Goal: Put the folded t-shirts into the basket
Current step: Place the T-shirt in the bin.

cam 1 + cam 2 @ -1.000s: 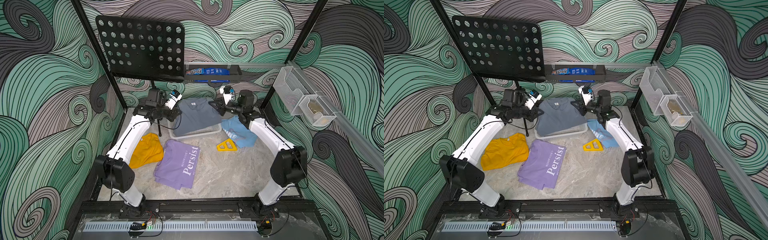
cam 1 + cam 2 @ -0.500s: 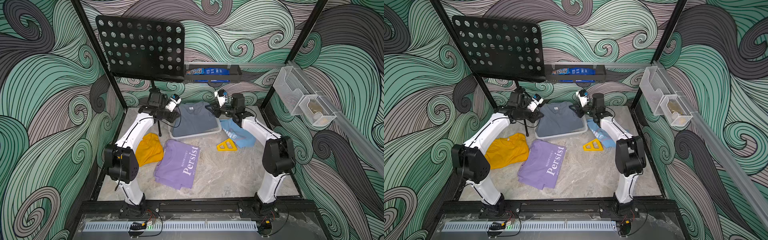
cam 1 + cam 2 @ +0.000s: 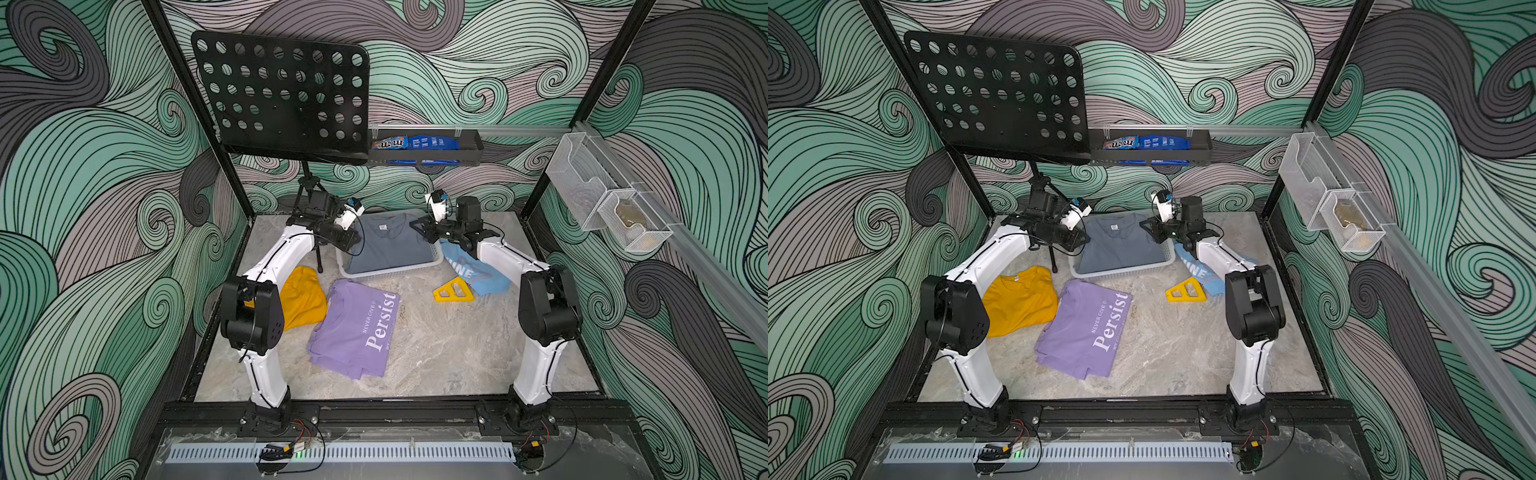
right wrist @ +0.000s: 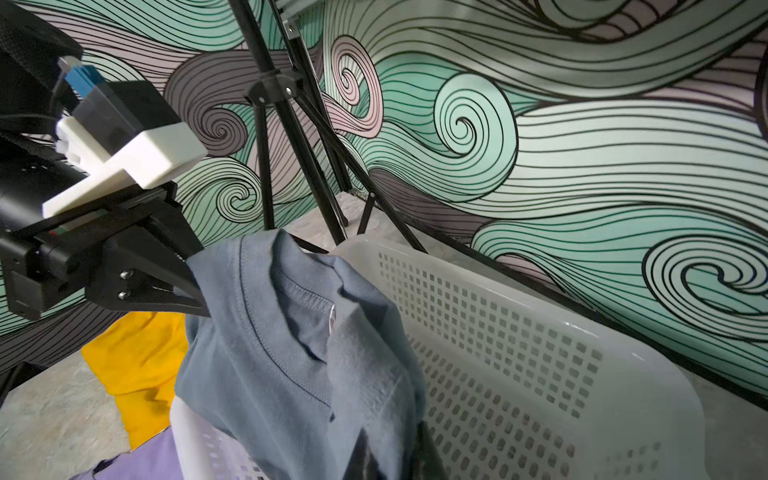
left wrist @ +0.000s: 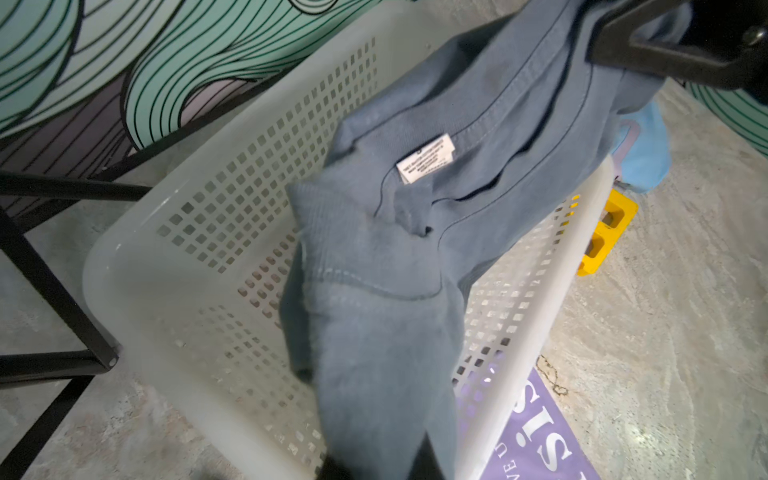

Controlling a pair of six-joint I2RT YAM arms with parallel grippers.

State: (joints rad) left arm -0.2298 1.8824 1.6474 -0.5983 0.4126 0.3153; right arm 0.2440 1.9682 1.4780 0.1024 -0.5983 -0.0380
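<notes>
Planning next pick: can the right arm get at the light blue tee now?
Probably not yet. The right gripper is shut on the grey tee over the basket, and the light blue tee lies partly under that arm's own forearm. Freed and pulled back, it looks close enough.

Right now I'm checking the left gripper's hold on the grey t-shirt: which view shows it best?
The right wrist view: the left gripper pinches the grey t-shirt over the basket. Both top views show it small; the left wrist view shows mostly cloth.
</notes>
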